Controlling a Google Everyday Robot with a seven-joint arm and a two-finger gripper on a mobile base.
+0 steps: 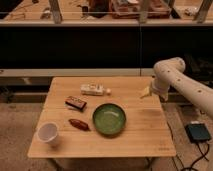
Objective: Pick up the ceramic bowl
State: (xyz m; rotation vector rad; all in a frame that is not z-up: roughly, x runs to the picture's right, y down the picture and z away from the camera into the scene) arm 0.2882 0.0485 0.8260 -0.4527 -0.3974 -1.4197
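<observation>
- The ceramic bowl (109,119) stands upright on the wooden desk (145,135), a little right of the middle and toward the front edge; it is round, shallow and glossy green with a darker rim
- The hand (146,92) is at the end of a white arm (185,87) that reaches in from the right; it hangs over the right rear part of the desk
- The hand is behind and to the right of the bowl, clearly apart from it
- I cannot tell whether the hand is released or clenched; only a pale yellowish tip shows
- A dark reddish-brown oblong thing (78,124) lies just left of the bowl, close to its rim; I cannot tell whether the two touch
- A dark flat packet (75,103) lies behind that, left of the desk's middle
- A white boxy item (95,90) lies on its side near the rear edge, behind the bowl
- A small white cup (48,133) stands near the front left corner, well apart from the bowl
- A flat black device (198,132) with a cable rests on the floor to the right of the desk
</observation>
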